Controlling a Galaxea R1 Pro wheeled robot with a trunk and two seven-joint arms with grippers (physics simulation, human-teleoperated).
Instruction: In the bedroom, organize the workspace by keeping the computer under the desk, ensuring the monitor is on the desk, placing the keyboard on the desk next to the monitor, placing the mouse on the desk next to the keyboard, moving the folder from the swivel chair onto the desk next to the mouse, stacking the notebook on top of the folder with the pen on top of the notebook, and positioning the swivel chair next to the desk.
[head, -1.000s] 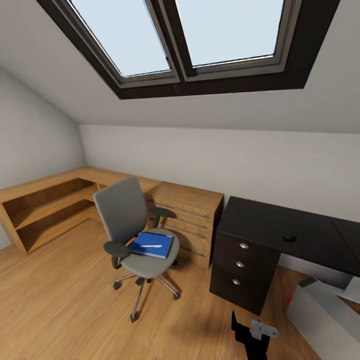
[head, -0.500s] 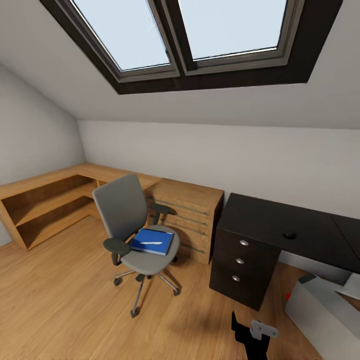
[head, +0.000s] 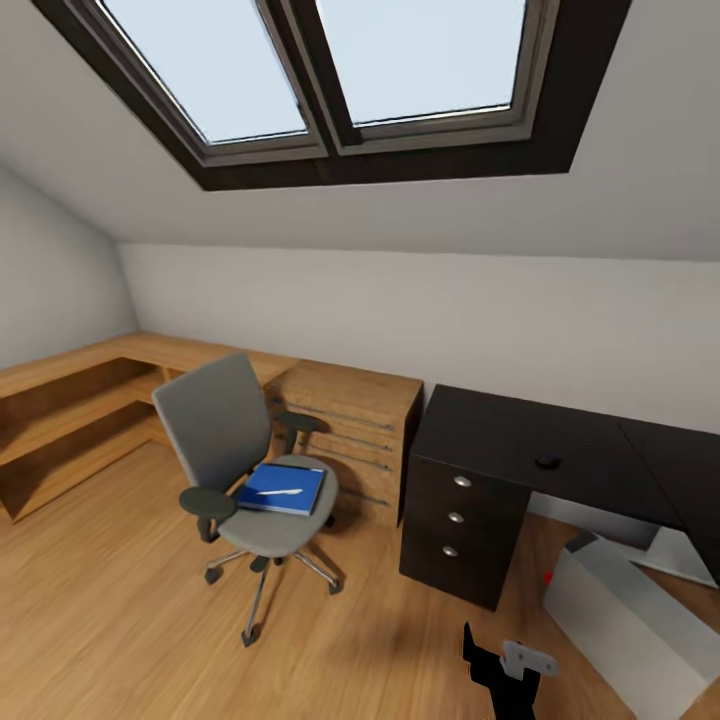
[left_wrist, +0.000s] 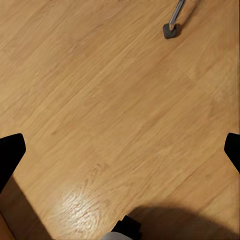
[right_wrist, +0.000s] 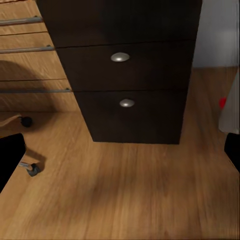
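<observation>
Little looked done: the mouse (head: 547, 461) sat on the black counter (head: 520, 440), while the folder (head: 283, 489) (pen (head: 281, 492) on top) lay on the swivel chair (head: 240, 470) at 9 o'clock of it. Both claws hung apart, empty.

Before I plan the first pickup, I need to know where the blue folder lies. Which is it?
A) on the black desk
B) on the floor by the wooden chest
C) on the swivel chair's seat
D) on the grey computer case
C: the folder lies flat on the seat of the swivel chair, with a slim white pen on top of it.
</observation>
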